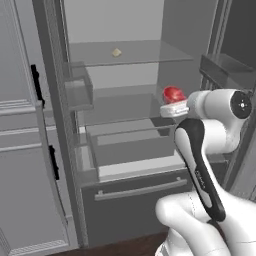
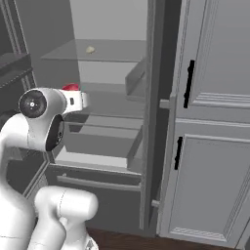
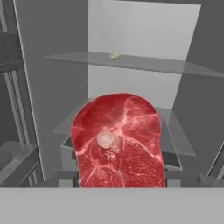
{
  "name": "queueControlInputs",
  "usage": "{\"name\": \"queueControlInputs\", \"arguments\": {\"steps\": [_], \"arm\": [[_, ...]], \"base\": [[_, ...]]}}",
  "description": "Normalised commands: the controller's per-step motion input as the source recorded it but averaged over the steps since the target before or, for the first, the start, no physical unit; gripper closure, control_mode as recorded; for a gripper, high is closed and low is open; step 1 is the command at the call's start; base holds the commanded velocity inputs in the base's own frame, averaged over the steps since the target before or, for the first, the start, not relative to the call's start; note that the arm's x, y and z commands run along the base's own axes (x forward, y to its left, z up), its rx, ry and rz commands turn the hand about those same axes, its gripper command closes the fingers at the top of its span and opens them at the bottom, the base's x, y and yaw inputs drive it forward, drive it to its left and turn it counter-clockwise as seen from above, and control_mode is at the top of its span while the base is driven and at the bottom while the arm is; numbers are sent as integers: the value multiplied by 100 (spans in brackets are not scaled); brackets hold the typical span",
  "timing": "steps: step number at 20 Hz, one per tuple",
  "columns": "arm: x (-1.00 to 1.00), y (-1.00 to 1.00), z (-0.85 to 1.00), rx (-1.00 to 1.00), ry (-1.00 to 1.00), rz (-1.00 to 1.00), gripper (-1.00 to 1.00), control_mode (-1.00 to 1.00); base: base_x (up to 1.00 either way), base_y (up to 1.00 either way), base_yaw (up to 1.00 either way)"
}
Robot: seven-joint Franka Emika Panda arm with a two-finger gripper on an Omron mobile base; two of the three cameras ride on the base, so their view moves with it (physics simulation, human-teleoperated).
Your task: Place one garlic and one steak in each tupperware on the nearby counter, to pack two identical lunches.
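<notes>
Open fridge interior in front of the base, doors swung out to both sides. Arm is in front of the compartment at mid height.

Gripper [image 1: 172, 100]: in the left base view a steak [image 1: 173, 93] sits right at the end of the hand, above the white wrist housing. In the right base view the same red slab [image 2: 71, 87] peeks out just past the wrist, over the middle glass shelf [image 2: 105, 105]. In the hand view the steak [image 3: 118, 140] stands directly ahead of the camera, broad marbled face toward the lens. The fingers themselves show at either side of the meat; they appear partly closed on the steak, jaws neither wide apart nor fully together.

Garlic [image 1: 116, 52]: one pale bulb lies on the upper glass shelf [image 1: 145, 52], toward the far wall, well apart from the hand. Same bulb seen in the right base view [image 2: 90, 49] and in the hand view [image 3: 114, 55], above and beyond the steak.

Below the middle shelf: a grey drawer [image 1: 132, 145], and a lower freezer front with a bar handle [image 1: 140, 189].
</notes>
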Motion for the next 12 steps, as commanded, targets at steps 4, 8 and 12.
{"name": "queueControlInputs", "arguments": {"steps": [4, 8, 12], "arm": [[0, 0, 0, 0, 0, 0, 100, 100], [0, 0, 0, 0, 0, 0, 100, 100], [0, 0, 0, 0, 0, 0, 100, 100]], "base": [[-100, 11, 1], [-88, 66, 32], [-23, 76, 65]]}}
